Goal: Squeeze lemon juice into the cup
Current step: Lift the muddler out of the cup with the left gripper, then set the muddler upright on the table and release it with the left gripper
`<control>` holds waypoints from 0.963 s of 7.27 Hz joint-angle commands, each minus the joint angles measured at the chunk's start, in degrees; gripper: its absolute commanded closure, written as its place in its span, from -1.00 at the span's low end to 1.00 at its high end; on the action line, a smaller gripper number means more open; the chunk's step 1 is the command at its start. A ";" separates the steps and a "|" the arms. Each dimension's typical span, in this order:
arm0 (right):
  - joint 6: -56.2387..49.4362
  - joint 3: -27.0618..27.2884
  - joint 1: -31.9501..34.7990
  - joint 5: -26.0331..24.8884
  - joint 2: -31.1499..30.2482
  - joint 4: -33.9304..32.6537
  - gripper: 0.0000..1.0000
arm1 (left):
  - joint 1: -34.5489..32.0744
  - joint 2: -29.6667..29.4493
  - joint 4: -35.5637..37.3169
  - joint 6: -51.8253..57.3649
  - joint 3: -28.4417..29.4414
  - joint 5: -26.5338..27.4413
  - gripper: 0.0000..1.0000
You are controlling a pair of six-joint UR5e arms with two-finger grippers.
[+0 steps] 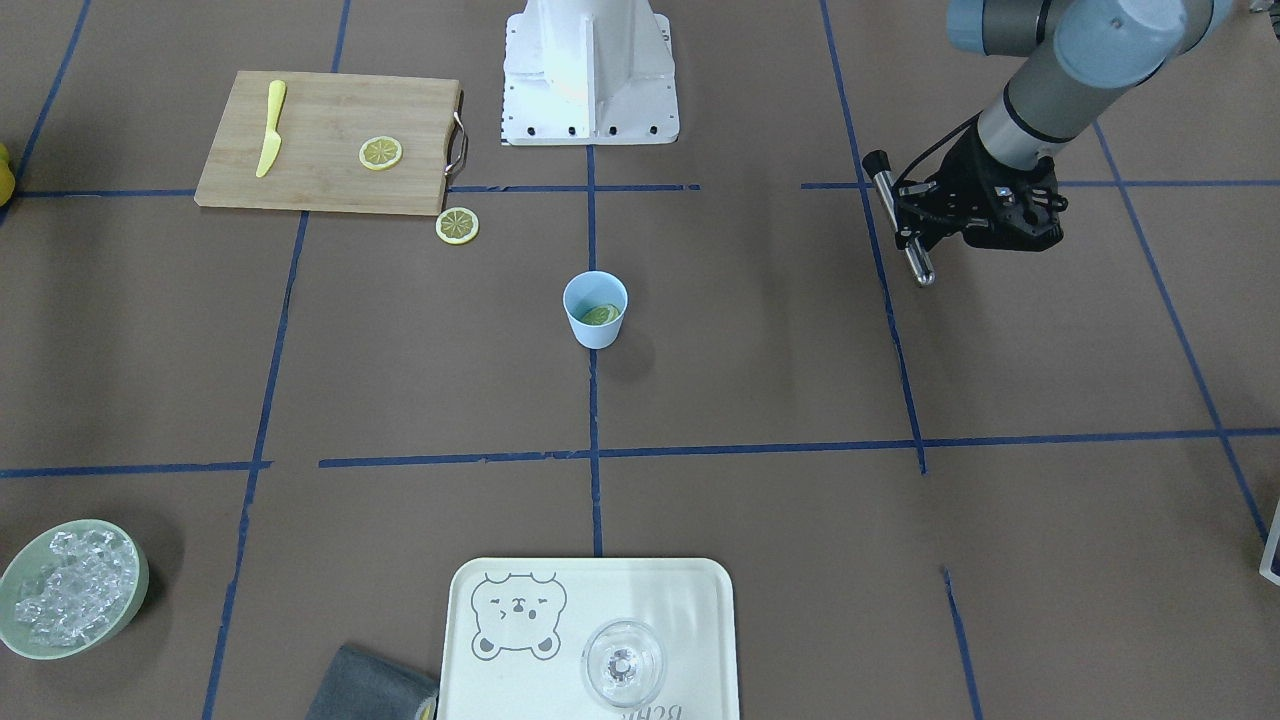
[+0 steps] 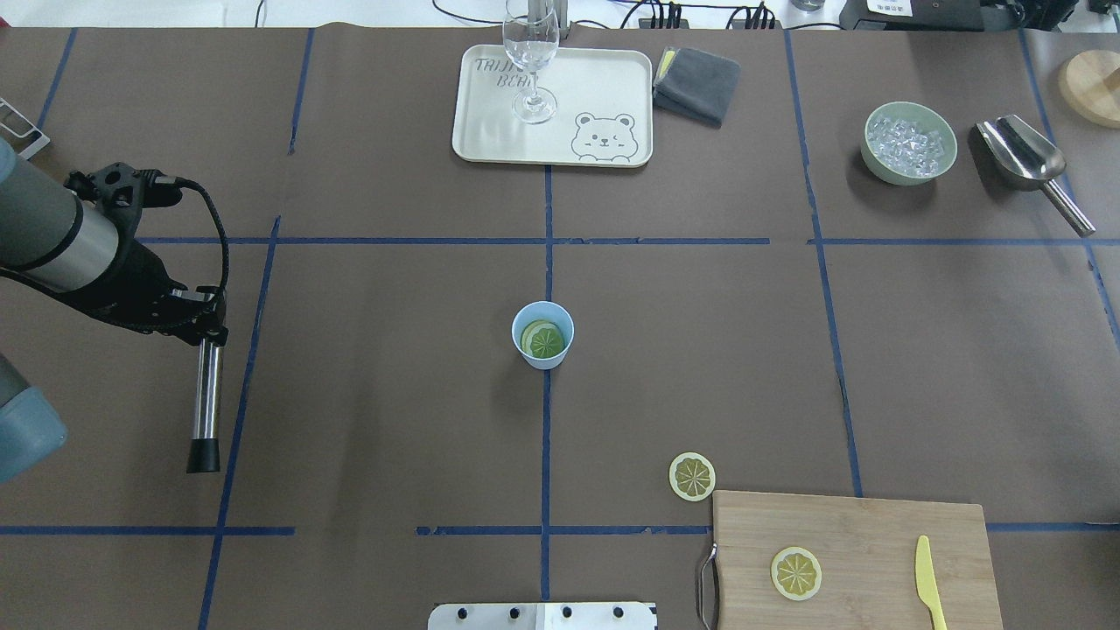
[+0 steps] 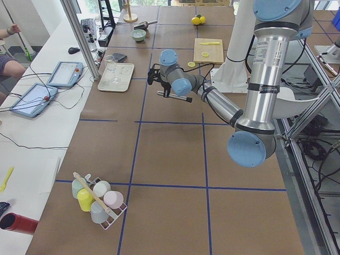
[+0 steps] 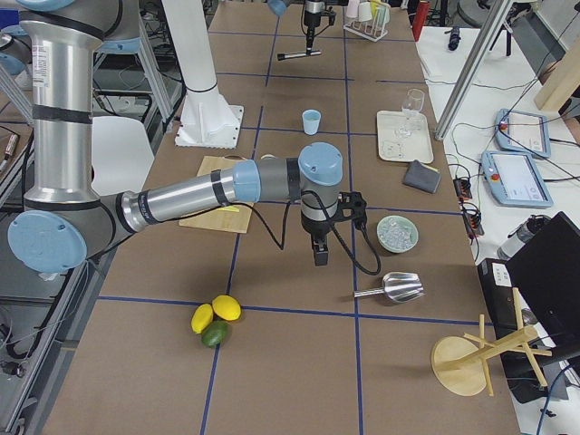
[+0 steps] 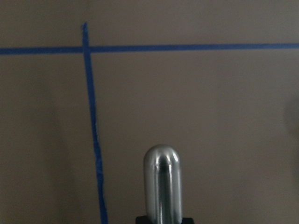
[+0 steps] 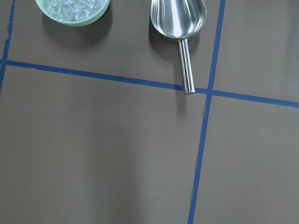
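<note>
My left gripper (image 3: pixel 164 91) hangs over the tabletop's middle, a steel rod (image 3: pixel 178 96) jutting sideways from it. A cup rack (image 3: pixel 98 199) sits by the nearest corner.

Glossy metal rod (image 5: pixel 161 182), matt wooden board (image 2: pixel 875 534), smooth plastic cup (image 1: pixel 597 335)

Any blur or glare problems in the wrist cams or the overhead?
Left wrist view: dim and soft, with a bright specular streak on the metal rod. Right wrist view: sharp; mild glare in the scoop, soft shadow beside the bowl of ice. Overhead view: even light, cup crisp.
</note>
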 commanded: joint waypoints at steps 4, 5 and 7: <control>0.24 0.79 0.00 0.04 -0.12 0.00 -1.00 | 0.26 -7.35 6.51 15.99 17.74 11.67 1.00; 0.24 0.88 0.00 0.04 -0.03 0.00 -1.00 | -0.09 -7.45 6.50 16.51 18.81 11.68 1.00; 0.15 0.89 0.00 0.04 -0.03 0.00 -1.00 | -0.44 -7.36 6.59 16.87 19.35 11.59 1.00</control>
